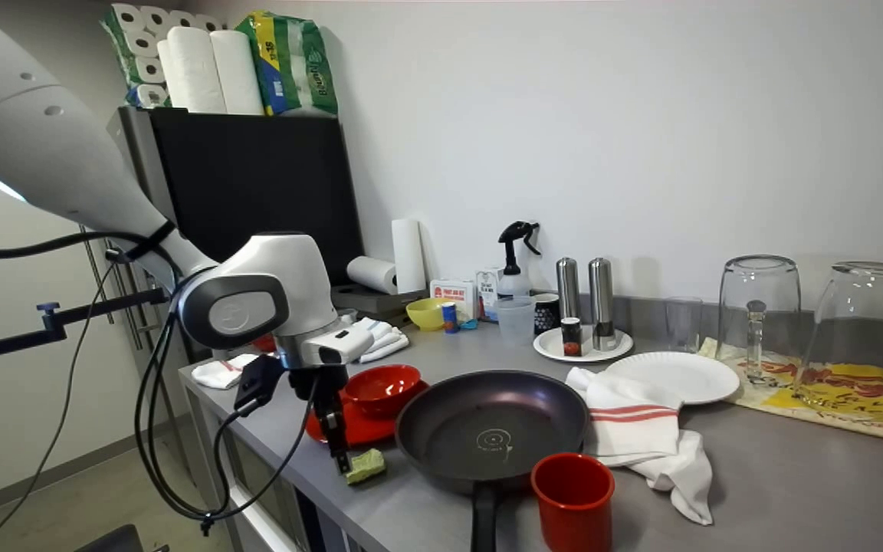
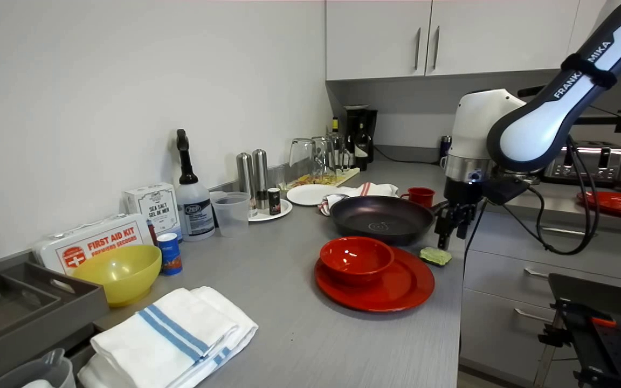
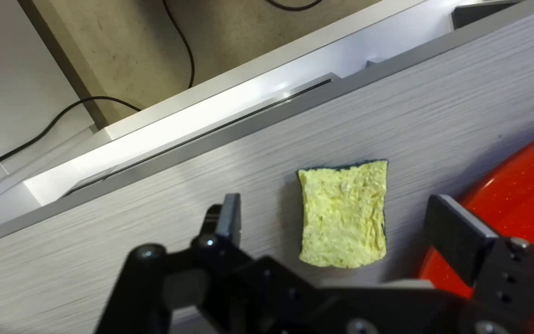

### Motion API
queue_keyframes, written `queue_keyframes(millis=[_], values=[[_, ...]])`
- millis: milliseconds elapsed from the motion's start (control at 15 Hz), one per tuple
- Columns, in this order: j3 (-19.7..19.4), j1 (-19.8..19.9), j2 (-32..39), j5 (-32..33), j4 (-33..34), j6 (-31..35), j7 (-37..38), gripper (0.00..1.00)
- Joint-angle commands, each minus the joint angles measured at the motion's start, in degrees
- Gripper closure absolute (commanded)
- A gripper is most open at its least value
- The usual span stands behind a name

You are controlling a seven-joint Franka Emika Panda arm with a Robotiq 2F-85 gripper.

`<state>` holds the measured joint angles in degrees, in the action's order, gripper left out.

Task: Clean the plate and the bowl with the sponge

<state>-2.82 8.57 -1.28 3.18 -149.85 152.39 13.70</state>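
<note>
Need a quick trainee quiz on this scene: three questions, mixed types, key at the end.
1. True or false: in the wrist view, the gripper stands open, with the sponge showing between its jaws.

2. The red bowl rests on:
(a) the frying pan
(b) a red plate
(c) a folded towel

3. Fill in: in an exterior view, the yellow bowl stands in front of a white box marked FIRST ____ KIT.

Key: 1 true; 2 b; 3 AID.

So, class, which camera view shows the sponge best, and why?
The wrist view. It looks down on the sponge at large size, showing its whole yellow top, with the fingers apart on either side. Both exterior views show it much smaller, at a slant, on the counter near the fingers.
</note>
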Motion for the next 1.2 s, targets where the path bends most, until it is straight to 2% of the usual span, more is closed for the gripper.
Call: queue_keyframes(millis=[0,467,1133], values=[[-0.6,-1.5,-0.8,-1.9,-1.5,-0.3,-3.1,0.0],[-0.3,-3.0,0.5,-1.3,-1.8,1.1,-3.6,0.0],[-0.5,-3.5,5.1,0.1,1.5,3.8,-2.4,0.0]])
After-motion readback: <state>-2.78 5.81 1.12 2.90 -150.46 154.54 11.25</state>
